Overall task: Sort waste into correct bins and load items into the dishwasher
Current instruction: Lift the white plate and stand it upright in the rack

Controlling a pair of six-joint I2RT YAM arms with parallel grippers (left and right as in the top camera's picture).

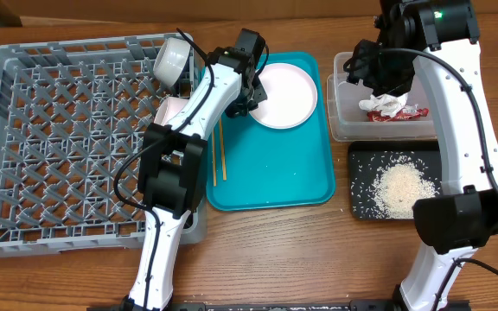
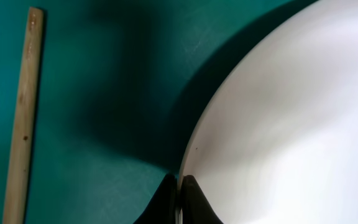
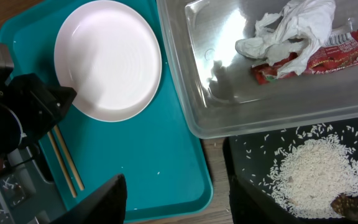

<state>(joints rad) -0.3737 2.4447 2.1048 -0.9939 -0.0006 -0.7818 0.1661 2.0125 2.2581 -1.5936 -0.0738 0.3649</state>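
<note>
On the left, the grey rack point(image 1: 59, 164) is holding a white bowl point(image 1: 171, 59) in its far right corner. Your left pincer point(image 2: 180, 186) is pinching the left rim of the plate point(image 1: 288, 97), jaws narrow and closed on it. The plate is sitting on the teal tray point(image 1: 275, 186), with the chopsticks point(image 1: 218, 155) lying beside it. Further right, your right pincer point(image 1: 372, 71) is hanging over the clear tub point(image 1: 340, 99); I cannot tell how wide it is standing. The napkin point(image 3: 291, 25) and wrapper point(image 3: 331, 59) are lying in the tub. Nearer you, rice point(image 1: 400, 188) is lying in the black tray point(image 1: 361, 160).
</note>
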